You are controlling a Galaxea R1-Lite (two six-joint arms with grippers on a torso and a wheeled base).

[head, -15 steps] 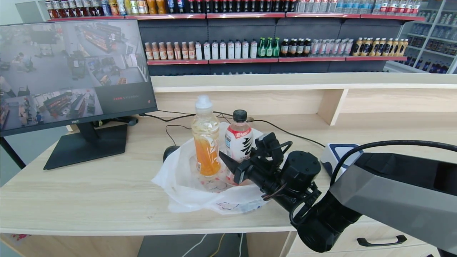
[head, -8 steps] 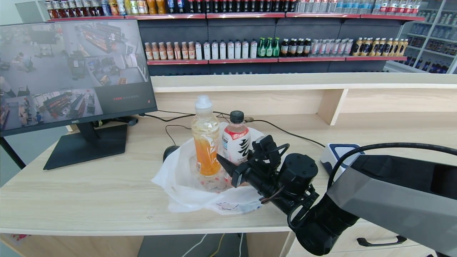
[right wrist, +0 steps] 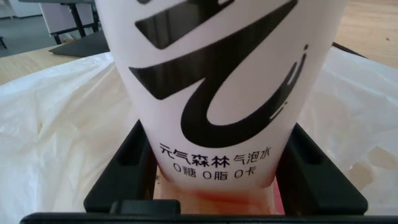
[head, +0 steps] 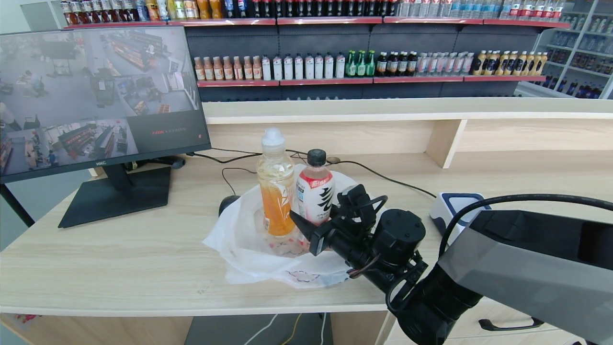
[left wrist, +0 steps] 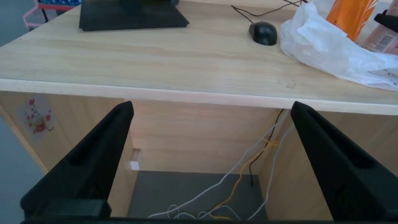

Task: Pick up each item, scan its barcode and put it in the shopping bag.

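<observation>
centrally, white-labelled bottle [head: 314,191] upright at the open mouth of the shopping bag [head: 249,258], touching or just beside the orange bottle [head: 276,191] on its left. clamped low on the body by the right gripper [head: 318,213], jaws pressed against both flanks. base hidden behind the jaws; cannot tell whether resting on the bag floor or hanging just above it.

handling, as a judgement: filled plastic drink bottle, moderately heavy, stiff enough for a firm pinch, smooth label film probably slippery, top-heavy under a low grip. best taken around the straight labelled midsection, not at the tapered shoulder or the cap. bag of thin, soft, crumpled film, likely to sag or drag against a bottle.

left gripper [left wrist: 211,162] spread wide, holding nothing, parked below the near edge of the counter [left wrist: 155,62], left of the bag.

counted: two bottles at the bag, one bag, one scanner [head: 452,206] to the right, one monitor [head: 96,96] at far left, one mouse [head: 227,203] just beyond the bag. with both bottles at the bag, task judged close to done.
</observation>
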